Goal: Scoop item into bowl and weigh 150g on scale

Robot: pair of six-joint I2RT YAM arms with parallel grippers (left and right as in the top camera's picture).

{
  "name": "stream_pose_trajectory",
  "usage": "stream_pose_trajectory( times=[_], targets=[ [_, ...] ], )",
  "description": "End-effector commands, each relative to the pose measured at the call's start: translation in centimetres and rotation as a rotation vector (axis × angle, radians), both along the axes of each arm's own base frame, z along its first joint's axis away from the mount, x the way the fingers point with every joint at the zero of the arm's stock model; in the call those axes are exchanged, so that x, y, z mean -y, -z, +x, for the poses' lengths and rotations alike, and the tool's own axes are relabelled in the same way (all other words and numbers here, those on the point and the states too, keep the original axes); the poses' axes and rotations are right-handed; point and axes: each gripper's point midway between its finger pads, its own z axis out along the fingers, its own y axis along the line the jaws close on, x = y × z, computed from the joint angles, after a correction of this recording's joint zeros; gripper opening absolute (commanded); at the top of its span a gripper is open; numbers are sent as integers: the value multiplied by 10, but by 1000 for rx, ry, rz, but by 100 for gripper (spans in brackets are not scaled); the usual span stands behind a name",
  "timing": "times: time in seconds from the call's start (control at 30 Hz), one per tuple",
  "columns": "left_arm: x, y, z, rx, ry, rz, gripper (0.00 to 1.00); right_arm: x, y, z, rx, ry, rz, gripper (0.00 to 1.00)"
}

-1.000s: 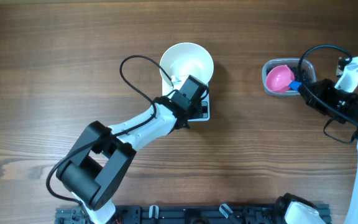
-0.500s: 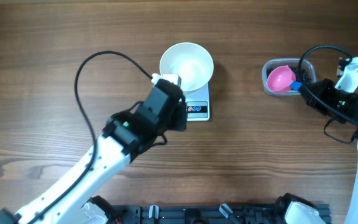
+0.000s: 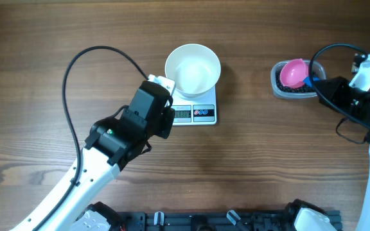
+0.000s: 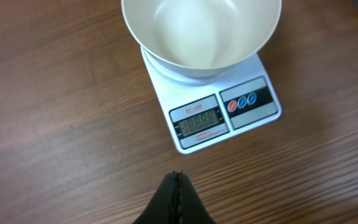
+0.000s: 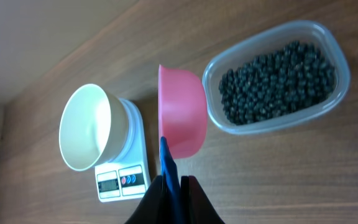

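Nearest the right wrist camera, the right gripper (image 5: pixel 174 186) is seen clenched on the blue handle (image 5: pixel 166 158) of the scoop (image 5: pixel 182 118). The handle's long axis is laid along the fingers, and the scoop's pink end is carried just ahead of them, tipped on edge. No beads (image 5: pixel 278 74) are seen in it. They are spread instead over the floor of the tub (image 5: pixel 260 129), which is found just beyond the scoop and to one side. From overhead, the tub's long axis is seen to run left to right, and the scoop is held over its left end. The coming dip is therefore judged a short one, down and rightward along the tub.

Farther off, well apart to the left, the bowl (image 5: pixel 86 127) is seated on the scale (image 5: pixel 120 180) and is empty. The right arm is much the nearer to the beads. The left gripper (image 4: pixel 176 193) is pressed shut on nothing and held near the scale's display end, apart from it.

One scoop, one tub, one bowl and one scale are counted. The beads are too many to count.
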Motion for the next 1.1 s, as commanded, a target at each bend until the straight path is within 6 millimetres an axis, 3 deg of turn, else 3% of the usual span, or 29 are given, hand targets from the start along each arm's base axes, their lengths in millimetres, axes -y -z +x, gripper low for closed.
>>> stream_pose_trajectory(
  times=[0.0, 0.23, 0.33, 0.47, 0.73, 1.07],
  targets=[
    [-4, 8, 5, 16, 119, 119, 4, 4, -10, 5, 42, -8, -34, 4],
    [-20, 28, 20, -40, 63, 151, 4, 18, -11, 12, 57, 42, -96, 4],
    [-23, 32, 32, -30, 35, 144, 4, 37, -21, 25, 96, 162, -111, 4],
    [-21, 24, 49, 34, 14, 112, 4, 55, -28, 45, 149, 245, -126, 4],
    [-21, 6, 72, 134, -21, 66, 4, 63, 2, 65, 80, 282, -60, 4],
    [-23, 1, 78, 163, -33, 53, 4, 61, -15, 73, 123, 321, 18, 4]
  ],
)
